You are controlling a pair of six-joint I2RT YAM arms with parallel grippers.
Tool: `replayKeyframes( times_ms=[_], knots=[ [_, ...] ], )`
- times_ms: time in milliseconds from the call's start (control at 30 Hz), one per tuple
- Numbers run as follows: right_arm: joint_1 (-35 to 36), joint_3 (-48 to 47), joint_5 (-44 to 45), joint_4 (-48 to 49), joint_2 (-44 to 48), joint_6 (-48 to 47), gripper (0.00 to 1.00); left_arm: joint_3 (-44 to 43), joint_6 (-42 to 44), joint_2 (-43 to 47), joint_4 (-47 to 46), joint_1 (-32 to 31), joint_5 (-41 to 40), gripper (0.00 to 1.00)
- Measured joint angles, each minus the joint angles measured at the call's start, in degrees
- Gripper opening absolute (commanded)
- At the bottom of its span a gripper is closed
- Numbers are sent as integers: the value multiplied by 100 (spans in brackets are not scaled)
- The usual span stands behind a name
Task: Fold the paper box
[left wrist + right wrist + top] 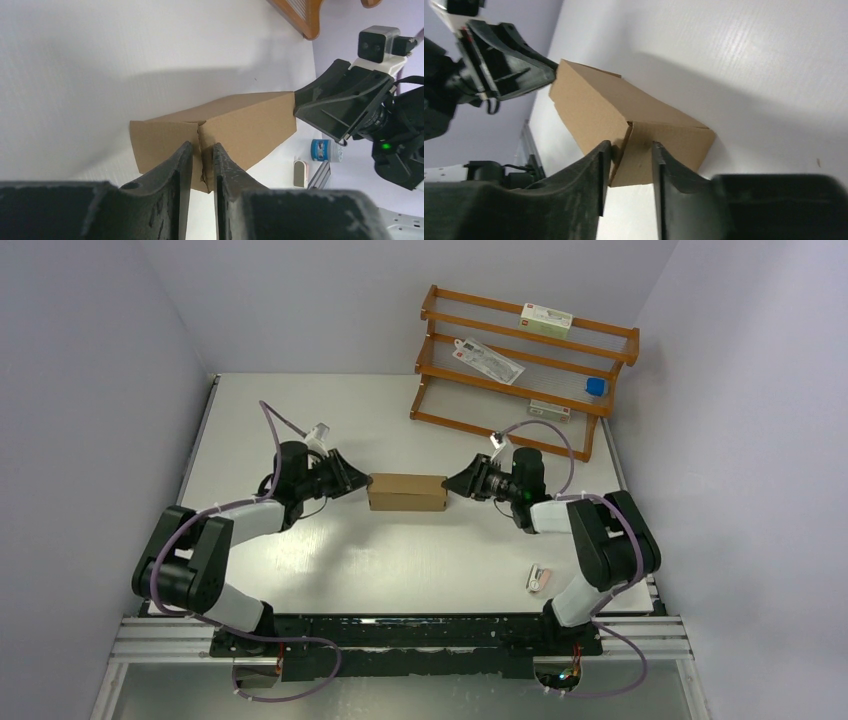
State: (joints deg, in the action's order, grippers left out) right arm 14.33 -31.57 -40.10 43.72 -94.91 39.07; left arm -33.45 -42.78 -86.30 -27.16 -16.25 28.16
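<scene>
On the middle of the table (400,570), seen from the top view, we have the paper box (406,492) lying as a formed brown carton. Its long axis runs left to right, squarely between the two arms. The left tool (360,480) sits at its left end and the right tool (452,483) at its right end. Each points inward along that axis and is right up against an end face, so neither arm is nearer than the other.

Down to the left wrist view: the paper box (245,125) stretches away from the left tool (201,145) toward the right tool (300,105) at the far end. The jaws here stand nearly together, leaving just a slit, and the seam of the end flaps runs straight into it. We cannot tell whether they pinch that edge or merely press on it.

Across to the right wrist view: the paper box (594,105) lies dead ahead of the right tool (631,145), with the left tool (551,67) beyond. These jaws stand plainly apart, straddling the flap edge. One fingertip (606,150) looks to touch the cardboard, but nothing is clamped. We judge the coming move to be an opening of the jaws to come free of the end flaps.
</scene>
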Motion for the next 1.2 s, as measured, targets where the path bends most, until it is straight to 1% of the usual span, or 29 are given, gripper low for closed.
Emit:
replayKeyframes(
  times_ms=[100,133,167,200,267,300,367,467,600,733,800,900,967,1033,1100,1200],
  knots=[
    [33,-87,249,-728,299,-409,54,-13,94,68,133,-26,-111,35],
    [42,-170,372,-1051,417,-599,58,-28,107,70,186,-26,-133,36],
    [44,-251,483,-1307,501,-752,65,-63,125,70,258,-24,-164,38],
    [42,-363,612,-1596,603,-938,68,-94,138,72,321,-24,-186,38],
    [42,-619,846,-2094,800,-1290,72,-188,173,72,501,-24,-240,40],
    [42,-758,922,-2323,890,-1478,77,-254,195,81,627,-24,-267,41],
    [42,-1067,994,-2697,1038,-1838,84,-380,258,125,881,-11,-358,43],
    [133,-1567,992,-3198,1097,-2413,86,-605,350,330,1355,28,-503,46],
    [533,-2135,896,-3733,984,-3123,92,-879,450,986,1980,44,-741,51],
    [911,-2741,645,-4260,566,-3829,94,-1029,590,1816,2594,46,-1003,56],
    [1047,-3071,527,-4540,289,-4111,99,-1088,708,2247,2986,46,-1150,59],
    [1231,-3560,363,-4959,-164,-4524,100,-1117,890,2758,3486,46,-1320,62],
    [1349,-3788,289,-5230,-417,-4767,100,-1084,962,3012,3735,46,-1342,61],
    [1443,-3917,188,-5455,-621,-4966,99,-916,981,3209,3786,46,-1290,60],
    [1519,-4000,103,-5654,-763,-5117,98,-634,981,3292,3816,46,-1174,60],
    [1613,-4181,-20,-5904,-1016,-5313,92,-267,981,3215,3982,46,-1010,60]
  ],
)
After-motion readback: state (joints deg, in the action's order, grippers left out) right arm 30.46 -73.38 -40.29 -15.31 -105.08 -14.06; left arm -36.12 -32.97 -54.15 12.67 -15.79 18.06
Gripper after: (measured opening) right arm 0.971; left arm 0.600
